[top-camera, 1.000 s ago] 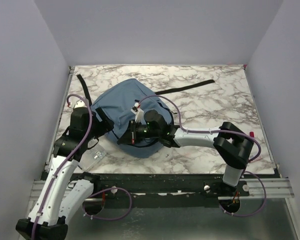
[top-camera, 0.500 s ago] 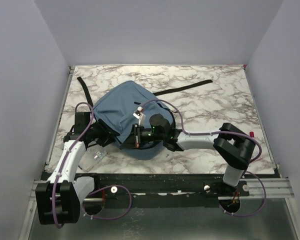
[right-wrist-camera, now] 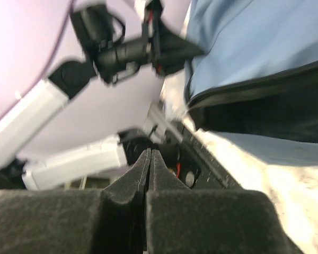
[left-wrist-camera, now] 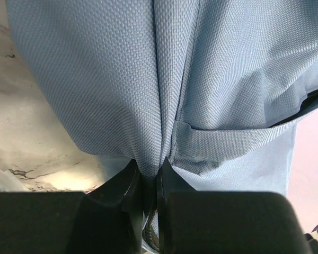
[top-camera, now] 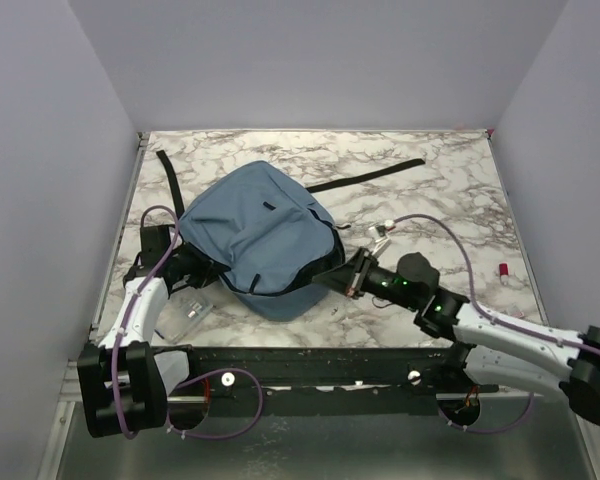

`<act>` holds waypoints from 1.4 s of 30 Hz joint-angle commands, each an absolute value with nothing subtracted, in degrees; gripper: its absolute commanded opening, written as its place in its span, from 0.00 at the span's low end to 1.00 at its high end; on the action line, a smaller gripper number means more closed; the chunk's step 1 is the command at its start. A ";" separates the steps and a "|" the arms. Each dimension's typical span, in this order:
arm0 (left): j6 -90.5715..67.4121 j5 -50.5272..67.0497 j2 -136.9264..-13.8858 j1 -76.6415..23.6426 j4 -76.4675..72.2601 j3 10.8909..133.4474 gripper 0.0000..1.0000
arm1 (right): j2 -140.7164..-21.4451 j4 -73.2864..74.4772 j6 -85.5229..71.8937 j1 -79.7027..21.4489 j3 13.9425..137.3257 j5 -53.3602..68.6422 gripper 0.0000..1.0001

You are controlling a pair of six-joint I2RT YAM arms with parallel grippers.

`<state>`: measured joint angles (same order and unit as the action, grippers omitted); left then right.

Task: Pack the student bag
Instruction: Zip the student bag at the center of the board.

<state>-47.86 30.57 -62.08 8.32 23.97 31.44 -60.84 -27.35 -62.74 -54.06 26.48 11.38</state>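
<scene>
The student bag lies flat on the left-centre of the marbled surface, its rounded dusty-blue body towards the far side and its black zip trim along the near right edge. One black strap runs out from the bag across the surface to the far right. A second one trails off towards the far left corner.

The left end effector meets the bag at its near left edge. In the left wrist view its fingers are clamped on a pinched fold of the blue fabric. The cloth gathers into a ridge above them, and a sewn fabric loop sits just to one side. Bare marble shows beside the bag in that view.

The right end effector is held well above the surface at the near right edge of the bag, close to the black trim. The overhead view does not settle whether it touches the trim. The right wrist view shows its two fingers pressed together with nothing between them. The bag's black-edged rim lies apart from them, up and to the right, and the left arm appears blurred beyond.

A clear plastic item rests on the surface just near of the left end effector. A small red object lies by the right edge, well apart from the bag.
</scene>
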 commanded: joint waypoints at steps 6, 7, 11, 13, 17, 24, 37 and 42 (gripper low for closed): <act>-45.32 33.43 -63.07 9.94 18.98 29.96 0.00 | -65.18 -5.37 -44.95 -51.37 39.64 15.93 0.01; -45.42 34.01 -63.31 9.96 18.56 29.73 0.00 | -67.30 -6.32 -44.04 -52.37 42.11 16.94 0.02; -44.81 36.12 -64.10 9.96 17.40 29.22 0.00 | -73.55 -8.19 -42.73 -55.45 49.13 18.27 0.19; -44.48 36.85 -64.24 9.94 17.02 29.19 0.00 | -76.90 -9.61 -44.43 -55.46 51.04 17.68 0.27; -44.38 38.59 -63.41 9.94 14.92 27.78 0.00 | -87.25 -8.91 -45.96 -55.46 56.96 18.22 0.49; -44.23 41.00 -63.63 9.93 13.25 26.60 0.00 | -96.37 -8.85 -49.14 -55.47 60.86 16.82 0.56; -44.20 41.97 -61.97 9.94 12.62 26.00 0.00 | -101.77 -18.33 -53.18 -56.58 59.74 22.04 0.44; -44.24 42.43 -61.89 9.94 12.32 25.77 0.00 | -103.88 -20.47 -53.96 -57.23 59.58 22.71 0.34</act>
<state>-44.49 38.79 -62.78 9.80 13.37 26.55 -101.60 -17.12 -53.04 -56.31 58.96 20.51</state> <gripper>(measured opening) 0.123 0.373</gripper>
